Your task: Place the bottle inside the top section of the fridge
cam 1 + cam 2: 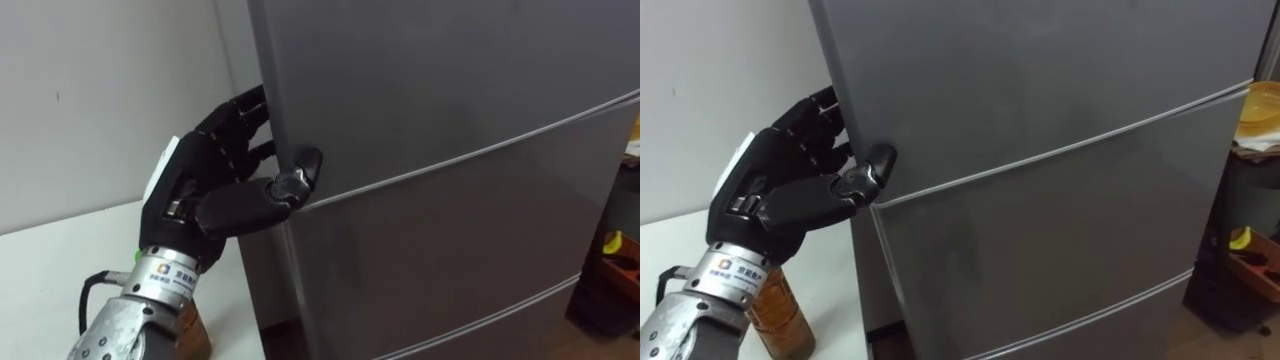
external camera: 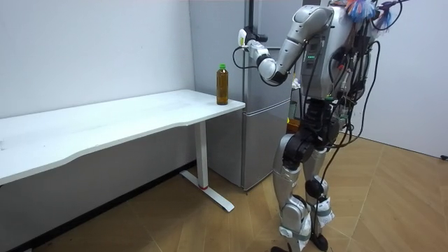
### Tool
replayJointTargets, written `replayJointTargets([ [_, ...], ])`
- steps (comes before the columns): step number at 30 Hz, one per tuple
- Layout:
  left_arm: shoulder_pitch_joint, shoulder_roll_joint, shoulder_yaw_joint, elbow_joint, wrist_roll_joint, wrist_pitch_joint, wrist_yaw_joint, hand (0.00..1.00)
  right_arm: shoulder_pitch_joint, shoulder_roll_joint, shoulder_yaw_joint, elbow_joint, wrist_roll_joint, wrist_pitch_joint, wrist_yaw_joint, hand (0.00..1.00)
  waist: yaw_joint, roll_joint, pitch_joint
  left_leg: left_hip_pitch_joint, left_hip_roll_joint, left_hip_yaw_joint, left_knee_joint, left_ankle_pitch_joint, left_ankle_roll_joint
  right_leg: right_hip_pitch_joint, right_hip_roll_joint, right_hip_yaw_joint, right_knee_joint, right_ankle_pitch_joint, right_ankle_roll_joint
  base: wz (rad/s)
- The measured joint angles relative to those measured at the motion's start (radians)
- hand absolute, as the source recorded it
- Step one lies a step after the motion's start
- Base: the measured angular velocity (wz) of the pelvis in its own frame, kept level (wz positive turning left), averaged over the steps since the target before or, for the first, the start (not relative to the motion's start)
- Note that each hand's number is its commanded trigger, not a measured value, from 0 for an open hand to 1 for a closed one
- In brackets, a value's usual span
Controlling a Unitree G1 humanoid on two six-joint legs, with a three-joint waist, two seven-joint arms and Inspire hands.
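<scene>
The grey fridge (image 2: 260, 143) stands against the wall, right of the white table. Its upper door (image 1: 450, 70) looks closed; a thin seam divides it from the door below (image 1: 460, 250). My left hand (image 1: 215, 165) is at the upper door's left edge, just above the seam. Its fingers curl round behind the edge and the thumb (image 1: 865, 178) presses on the door's front. An amber bottle (image 2: 222, 84) with a green cap stands upright on the table's corner beside the fridge. In the eye views the bottle (image 1: 775, 310) sits right beneath my left wrist.
The white table (image 2: 105, 126) runs along the wall towards the room view's left. A dark shelf (image 1: 620, 260) with yellow items stands to the right of the fridge. I stand upright on the wooden floor, facing the fridge front.
</scene>
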Motion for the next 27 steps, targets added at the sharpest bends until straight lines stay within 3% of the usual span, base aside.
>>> replayJointTargets([
  [27, -0.006, 0.005, -0.005, 0.001, 0.04, 0.005, 0.007, 1.0, -0.005, -0.011, 0.039, -0.003, 0.005, -0.001, -0.035, 0.0, 0.002, 0.009, -0.0001, -0.001, 0.0, 0.001, 0.0, 0.001, 0.001, 0.001, -0.001, -0.006, 0.001, 0.0, 0.0, 0.0],
])
